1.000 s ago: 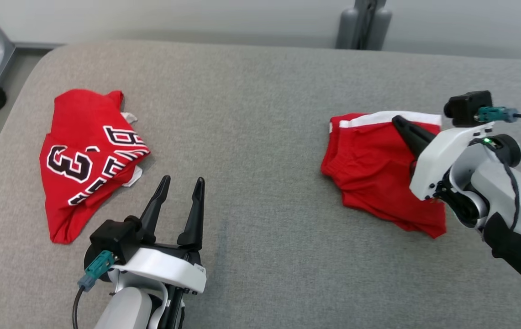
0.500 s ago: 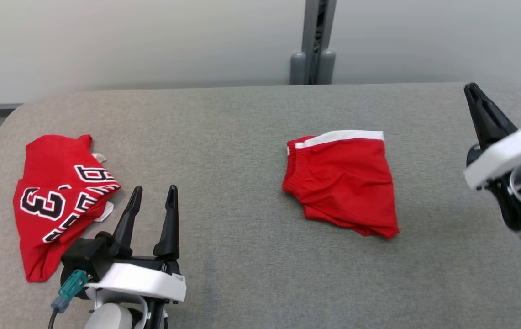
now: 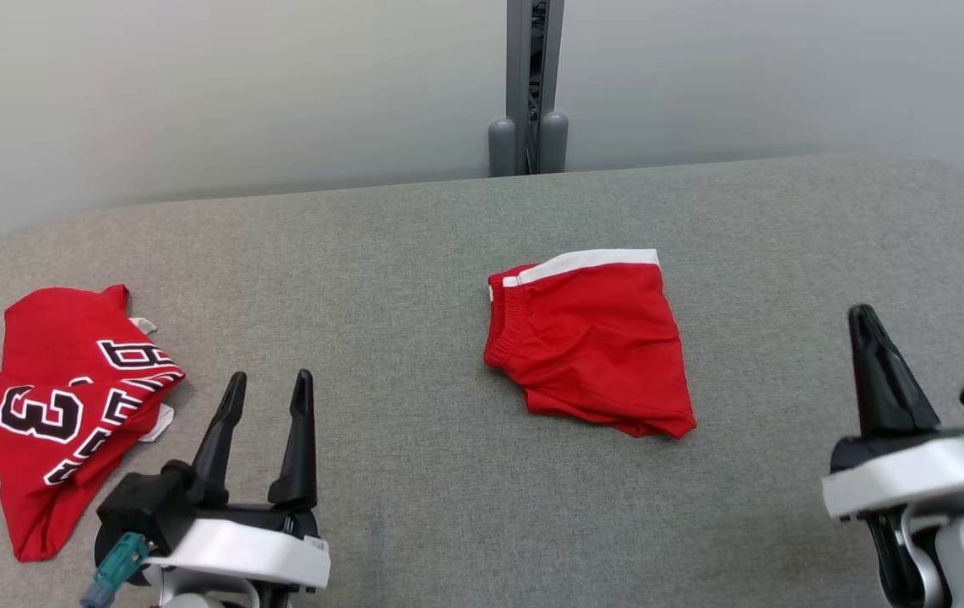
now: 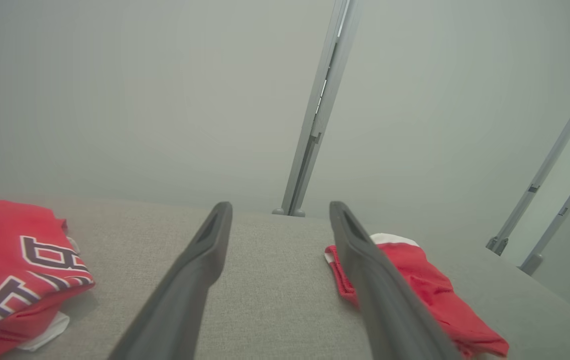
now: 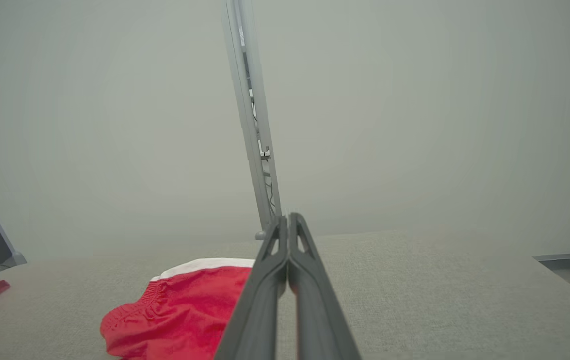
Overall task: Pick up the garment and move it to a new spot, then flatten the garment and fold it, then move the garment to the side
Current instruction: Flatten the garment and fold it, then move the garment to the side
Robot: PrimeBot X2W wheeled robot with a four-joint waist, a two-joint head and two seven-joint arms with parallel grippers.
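Shorts point(image 3: 591, 346), red w/ white stripe along far edge, lie folded & fairly flat on grey pad point(image 3: 414, 507), roughly mid-surface, a bit right of centre in head view. Gathered elastic waistband faces robot's left; near right corner tapers to a point. Nothing touches them.

L gripper point(image 3: 270, 376) is held well above pad at near left, fingers pointing away from robot. Jaws are spread wide w/ nothing between them, just bare pad. In L wrist view the shorts show past its right finger, ahead of the tips, no contact.

R gripper point(image 3: 859, 314) is at near right, well apart from shorts. Jaws are pressed fully together, holding nothing. R wrist view shows both fingers meeting along their length, w/ shorts off to their lower left.

Jersey point(image 3: 68, 405), red w/ black-white lettering & a "3", lies crumpled at left end of pad, near L gripper, well apart from shorts. A bit of white fabric peeks out at its right edge.

Grey post point(image 3: 528, 84) stands behind pad's far edge against pale wall point(image 3: 194, 84).
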